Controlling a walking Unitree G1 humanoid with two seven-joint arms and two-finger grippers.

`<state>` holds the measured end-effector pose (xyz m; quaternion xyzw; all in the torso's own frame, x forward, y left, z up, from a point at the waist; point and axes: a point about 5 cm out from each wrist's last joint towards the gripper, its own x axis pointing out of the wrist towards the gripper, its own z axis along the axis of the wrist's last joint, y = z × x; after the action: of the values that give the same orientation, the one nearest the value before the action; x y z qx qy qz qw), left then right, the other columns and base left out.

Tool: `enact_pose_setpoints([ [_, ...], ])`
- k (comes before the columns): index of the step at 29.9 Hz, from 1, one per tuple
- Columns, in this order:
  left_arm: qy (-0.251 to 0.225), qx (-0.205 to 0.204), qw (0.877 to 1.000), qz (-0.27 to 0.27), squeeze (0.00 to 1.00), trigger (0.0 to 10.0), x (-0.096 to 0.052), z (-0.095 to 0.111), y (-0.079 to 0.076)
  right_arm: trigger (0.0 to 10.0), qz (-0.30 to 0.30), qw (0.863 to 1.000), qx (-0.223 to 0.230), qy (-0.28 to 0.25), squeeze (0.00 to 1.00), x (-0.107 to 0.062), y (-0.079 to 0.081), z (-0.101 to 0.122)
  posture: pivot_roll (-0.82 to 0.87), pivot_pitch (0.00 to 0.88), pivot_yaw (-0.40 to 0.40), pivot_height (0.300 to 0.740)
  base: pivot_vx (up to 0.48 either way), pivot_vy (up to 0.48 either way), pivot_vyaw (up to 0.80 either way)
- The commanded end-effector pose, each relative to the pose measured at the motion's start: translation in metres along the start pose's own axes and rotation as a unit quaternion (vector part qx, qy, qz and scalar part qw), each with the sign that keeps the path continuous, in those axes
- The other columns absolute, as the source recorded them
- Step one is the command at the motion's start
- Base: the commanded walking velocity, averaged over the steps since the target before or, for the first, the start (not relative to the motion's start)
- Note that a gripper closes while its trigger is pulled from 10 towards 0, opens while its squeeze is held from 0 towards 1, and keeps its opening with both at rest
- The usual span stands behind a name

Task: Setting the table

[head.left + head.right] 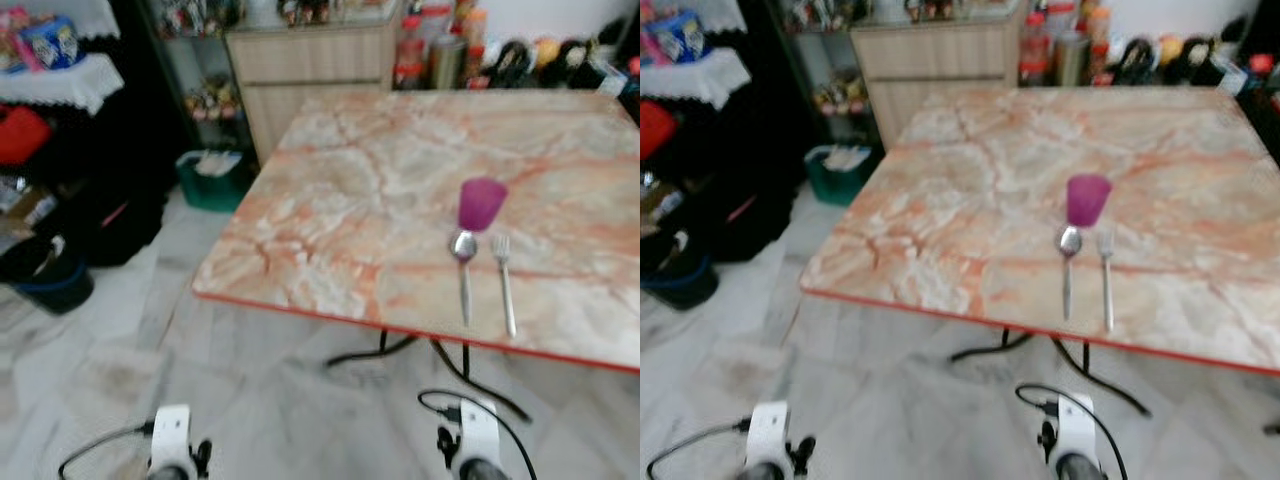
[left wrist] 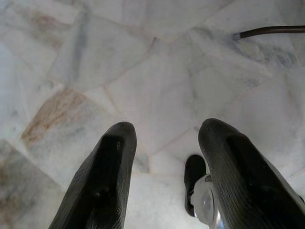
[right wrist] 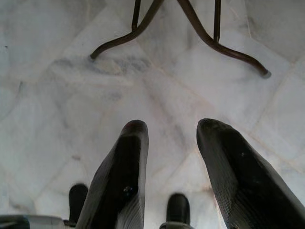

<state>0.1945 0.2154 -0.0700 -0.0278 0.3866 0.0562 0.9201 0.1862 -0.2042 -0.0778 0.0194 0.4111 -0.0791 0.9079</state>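
Both arms are hung low over the floor, nothing held. The left gripper (image 2: 164, 143) is seen with its two black fingers spread apart above pale marble tiles (image 2: 143, 86), and the right gripper (image 3: 171, 138) is parted the same way, pointed at the floor near the dark curved metal legs (image 3: 190, 28) of the table. Further out, the table (image 1: 380, 180) is topped with a pinkish-orange marbled slab edged in red. Near its front edge a translucent purple cup (image 1: 481, 203) is stood upright, with a spoon (image 1: 464, 270) laid just in front of it, bowl towards the cup, and a fork (image 1: 505, 280) laid just beside the spoon on the robot's right, roughly parallel. Beyond the far edge, a wooden cabinet (image 1: 310, 70) and a row of bottles (image 1: 430, 50) can be made out, kinda blurry. Off to the left a green bin (image 1: 212, 178) is set on the floor, and a shelf with a white lace cloth (image 1: 60, 80) is seen too.
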Motion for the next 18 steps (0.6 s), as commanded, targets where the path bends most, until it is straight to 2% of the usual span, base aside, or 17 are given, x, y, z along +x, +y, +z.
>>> enact_pose_setpoints([
  [1, 0.004, -0.006, 1.0, 0.01, 0.0, 10.0, -0.0012, -0.0023, 0.0057, 10.0, 0.006, 1.0, 0.0, 0.002, 0.0, -0.0003, 0.0045, -0.002, 0.09, 0.0, 0.106, 0.74, 0.0, 0.0, 0.0],
  [18, 0.009, -0.005, 1.0, 0.012, 0.0, 10.0, -0.0032, -0.0076, 0.0075, 10.0, 0.008, 1.0, -0.002, 0.005, 0.0, -0.0019, 0.0037, -0.0069, 0.1, 0.0, 0.101, 0.74, 0.0, 0.0, 0.0],
])
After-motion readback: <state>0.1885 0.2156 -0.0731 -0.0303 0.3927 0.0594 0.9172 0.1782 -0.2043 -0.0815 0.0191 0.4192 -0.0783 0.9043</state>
